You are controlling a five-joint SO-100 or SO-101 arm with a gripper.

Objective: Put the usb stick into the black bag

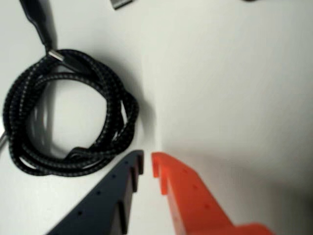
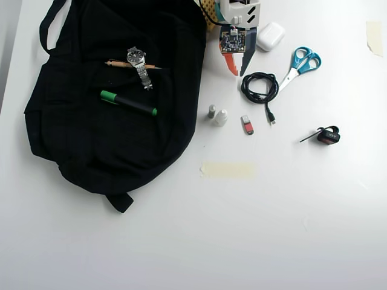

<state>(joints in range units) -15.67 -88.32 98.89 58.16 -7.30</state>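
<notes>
The usb stick (image 2: 247,125) is small and red with a grey end. It lies on the white table below the gripper in the overhead view. In the wrist view only a grey metal end (image 1: 122,4) shows at the top edge. The black bag (image 2: 97,121) lies flat at the left of the overhead view, with a watch (image 2: 138,63), a green-capped marker (image 2: 128,103) and a pencil on it. My gripper (image 2: 237,71) (image 1: 147,164), one finger orange and one dark, hovers between the bag and a coiled black cable (image 2: 260,86) (image 1: 68,112). Its jaws are almost together and empty.
Two small bottles (image 2: 216,115) stand just left of the stick. Blue-handled scissors (image 2: 299,65) and a white case (image 2: 269,35) lie at the right of the arm. A black clip (image 2: 328,136) lies farther right. A tape strip (image 2: 227,170) is stuck below the bottles.
</notes>
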